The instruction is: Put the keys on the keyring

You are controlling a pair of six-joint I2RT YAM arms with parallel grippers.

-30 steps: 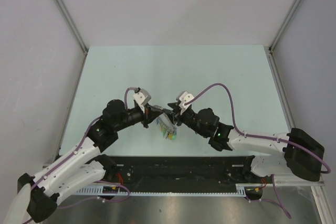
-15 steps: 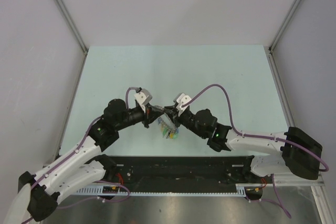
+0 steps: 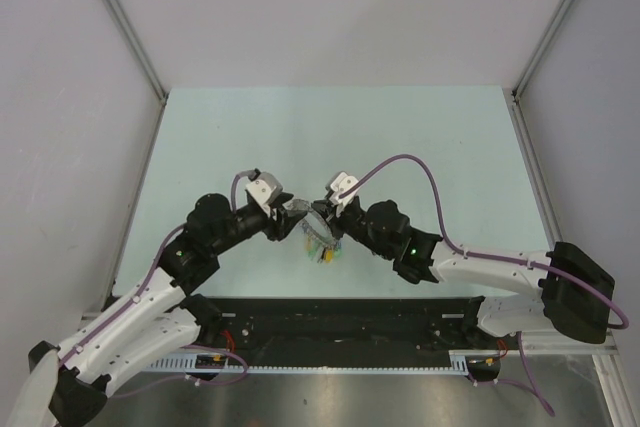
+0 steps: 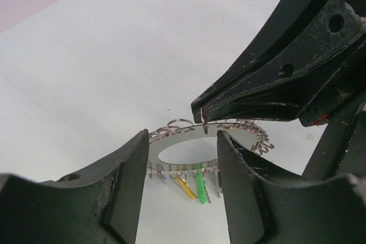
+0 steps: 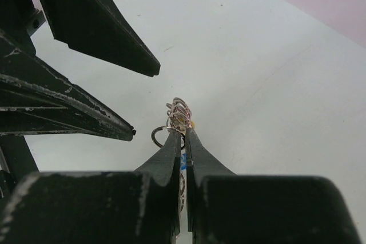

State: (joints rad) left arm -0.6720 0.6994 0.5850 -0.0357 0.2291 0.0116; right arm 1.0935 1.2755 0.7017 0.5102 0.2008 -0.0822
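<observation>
The keyring (image 4: 171, 142), a flat grey metal loop edged with small wire rings, hangs on edge above the table. My right gripper (image 5: 182, 132) is shut on its upper rim. A yellow key (image 4: 186, 187) and a green key (image 4: 201, 190) dangle from its lower edge beside other small keys. A blue key head (image 5: 183, 160) shows between the right fingers. My left gripper (image 4: 182, 139) stands open, its fingers (image 4: 123, 190) on either side of the ring's near face without gripping it. From above, the left gripper (image 3: 292, 211) and right gripper (image 3: 318, 215) meet over the keys (image 3: 322, 250).
The pale green table (image 3: 400, 137) stretches behind and to both sides of the grippers. Grey walls with metal posts (image 3: 125, 22) close it in. A black rail (image 3: 330, 322) runs along the near edge between the arm bases.
The left gripper has opened and let go of the keyring. The right gripper has closed onto the ring's rim. The left wrist shifted slightly left.
</observation>
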